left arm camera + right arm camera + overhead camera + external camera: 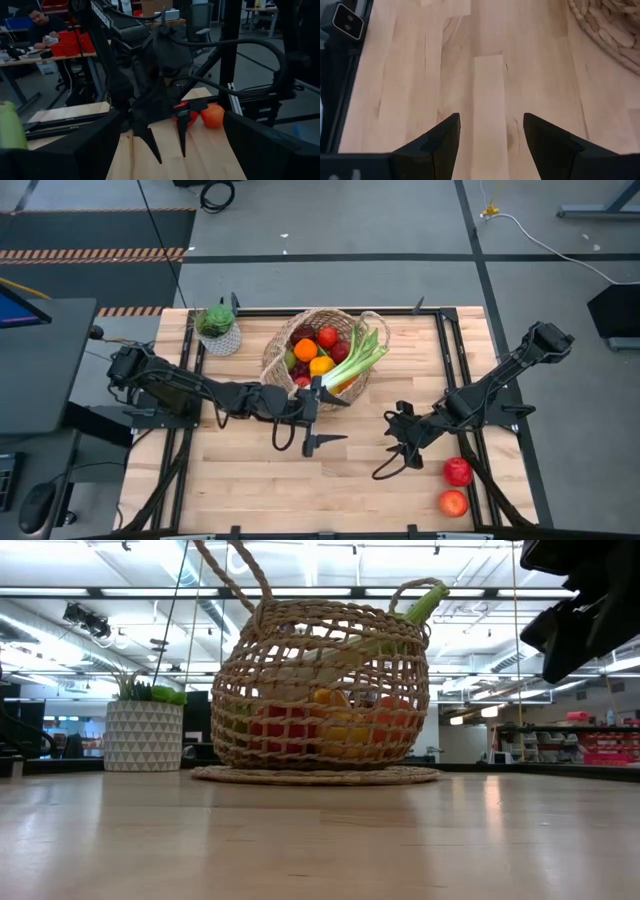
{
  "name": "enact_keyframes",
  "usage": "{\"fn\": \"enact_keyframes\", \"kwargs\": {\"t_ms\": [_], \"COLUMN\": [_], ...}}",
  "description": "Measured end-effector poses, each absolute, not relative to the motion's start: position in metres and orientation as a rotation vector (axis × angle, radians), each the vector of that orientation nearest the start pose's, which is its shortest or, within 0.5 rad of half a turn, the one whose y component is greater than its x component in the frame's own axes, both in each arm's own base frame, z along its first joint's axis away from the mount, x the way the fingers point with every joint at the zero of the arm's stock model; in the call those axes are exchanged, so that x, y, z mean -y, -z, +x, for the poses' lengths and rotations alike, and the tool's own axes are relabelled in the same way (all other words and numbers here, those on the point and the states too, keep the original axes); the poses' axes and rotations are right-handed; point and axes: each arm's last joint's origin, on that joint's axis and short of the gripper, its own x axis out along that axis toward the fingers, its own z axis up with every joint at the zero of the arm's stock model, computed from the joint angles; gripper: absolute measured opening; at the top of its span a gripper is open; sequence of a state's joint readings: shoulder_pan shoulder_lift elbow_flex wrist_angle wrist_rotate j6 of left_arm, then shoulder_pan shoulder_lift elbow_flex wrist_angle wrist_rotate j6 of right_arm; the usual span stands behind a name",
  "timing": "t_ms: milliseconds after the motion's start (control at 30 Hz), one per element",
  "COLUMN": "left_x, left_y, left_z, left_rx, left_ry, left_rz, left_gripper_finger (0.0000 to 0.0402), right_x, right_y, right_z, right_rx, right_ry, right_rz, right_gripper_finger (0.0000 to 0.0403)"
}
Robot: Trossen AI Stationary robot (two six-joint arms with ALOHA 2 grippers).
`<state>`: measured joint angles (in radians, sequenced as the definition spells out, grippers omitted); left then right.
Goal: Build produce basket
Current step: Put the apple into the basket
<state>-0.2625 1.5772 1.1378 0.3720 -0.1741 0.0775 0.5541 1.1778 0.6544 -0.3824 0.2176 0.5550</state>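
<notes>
The tan wicker basket [318, 352] stands on its flat base at the far middle of the table, also seen in the low view [320, 690]. It holds oranges, red apples and other produce, and a long green-white leek [362, 358] leans out over its right rim. Two red apples [456, 486] lie on the table near the right near corner and show in the left wrist view [212, 115]. My left gripper [340, 420] hovers open by the basket's near side, pointing right. My right gripper [385, 445] is open and empty above bare wood [490, 125], left of the two apples.
A small white pot with a green plant [218, 330] stands left of the basket near the far edge. Black rails [455, 370] run along the table's sides. Bare wood lies along the near middle. A person sits at a desk in the room beyond [42, 27].
</notes>
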Motion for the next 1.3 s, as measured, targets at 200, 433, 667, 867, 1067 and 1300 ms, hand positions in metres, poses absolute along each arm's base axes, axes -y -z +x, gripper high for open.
{"fn": "enact_keyframes", "kwargs": {"t_ms": [200,433,667,867,1067,1300], "left_x": [0.09,0.09,0.09,0.089,0.097,0.105], "left_y": [-0.311,-0.312,-0.315,-0.317,-0.318,-0.318], "left_z": [0.354,0.354,0.354,0.354,0.352,0.35], "left_rx": [-0.066,-0.058,-0.022,0.0,0.006,0.014], "left_ry": [0.09,0.09,0.089,0.086,0.108,0.13], "left_rz": [0.082,0.084,0.102,0.098,0.093,0.076], "left_gripper_finger": [0.0354,0.0354,0.0354,0.0354,0.0354,0.0354], "right_x": [-0.111,-0.105,-0.116,-0.126,-0.13,-0.139], "right_y": [-0.203,-0.204,-0.187,-0.172,-0.169,-0.17], "right_z": [0.192,0.197,0.197,0.197,0.186,0.177], "right_rx": [-0.869,-0.836,-0.925,-1.037,-1.128,-1.177], "right_ry": [-0.069,-0.004,-0.002,-0.029,0.01,0.025], "right_rz": [0.171,0.202,0.184,0.254,0.319,0.422], "right_gripper_finger": [0.0224,0.0224,0.0224,0.0224,0.0224,0.0224]}}
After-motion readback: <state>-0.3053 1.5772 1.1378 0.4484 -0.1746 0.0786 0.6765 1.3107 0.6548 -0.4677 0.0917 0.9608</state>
